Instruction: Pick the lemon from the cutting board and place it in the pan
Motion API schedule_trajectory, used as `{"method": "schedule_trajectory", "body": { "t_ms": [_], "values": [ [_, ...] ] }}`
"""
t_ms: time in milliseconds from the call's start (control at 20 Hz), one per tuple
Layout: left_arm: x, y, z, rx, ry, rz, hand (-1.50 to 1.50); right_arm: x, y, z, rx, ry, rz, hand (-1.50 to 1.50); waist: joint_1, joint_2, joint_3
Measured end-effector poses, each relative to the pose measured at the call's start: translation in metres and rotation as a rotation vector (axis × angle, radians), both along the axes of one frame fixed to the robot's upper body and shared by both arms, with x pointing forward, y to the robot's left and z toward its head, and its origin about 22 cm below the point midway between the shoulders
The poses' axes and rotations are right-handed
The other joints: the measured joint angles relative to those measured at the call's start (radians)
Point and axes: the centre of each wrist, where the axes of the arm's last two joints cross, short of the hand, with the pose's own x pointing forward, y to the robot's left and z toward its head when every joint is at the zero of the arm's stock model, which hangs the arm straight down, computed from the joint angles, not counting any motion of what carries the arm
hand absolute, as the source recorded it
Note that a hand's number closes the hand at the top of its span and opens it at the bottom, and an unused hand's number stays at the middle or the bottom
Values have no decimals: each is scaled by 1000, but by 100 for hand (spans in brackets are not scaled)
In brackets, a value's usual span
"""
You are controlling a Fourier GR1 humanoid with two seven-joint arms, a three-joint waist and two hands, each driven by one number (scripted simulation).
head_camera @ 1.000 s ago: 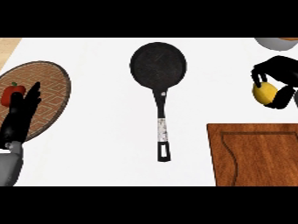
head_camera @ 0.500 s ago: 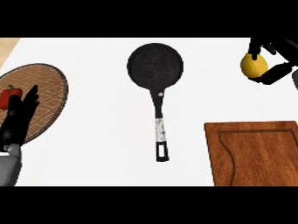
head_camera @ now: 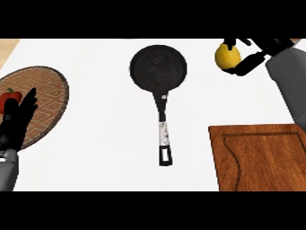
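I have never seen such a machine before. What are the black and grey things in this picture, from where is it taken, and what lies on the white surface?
The picture is taken from the robot's head, looking steeply down at a white kitchen counter. The grey tubes are its forearms and the black parts are its hands.

The right hand, at the upper right, is curled round a yellow lemon. The left hand, at the left, rests open over a round brown woven mat, on which lies a small red pepper.

In the middle lies a black frying pan with its long handle pointing toward the robot. At the lower right is a brown wooden cutting board. The lemon is to the right of the pan, not yet in it.
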Motion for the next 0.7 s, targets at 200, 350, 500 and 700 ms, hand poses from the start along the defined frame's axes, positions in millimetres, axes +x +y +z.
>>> {"method": "schedule_trajectory", "body": {
  "t_ms": [200, 350, 500, 700],
  "values": [
    [2, -1, -3, 1, 0, 0, 0, 7, 37, 1, 55, 53, 5, 150, 6, 3, 0],
    [2, 1, -3, 2, -7, -9, 0, 11, 71, 3, 83, 95, 6, 150, 14, 6, 0],
    [6, -5, 0, -5, -14, -20, 0, 10, 98, -1, 101, 135, -4, 150, 24, 11, -1],
    [11, -9, 4, 0, -19, -36, 0, 6, 125, -14, 89, 174, -15, 150, 38, 18, 0]
  ]
}}
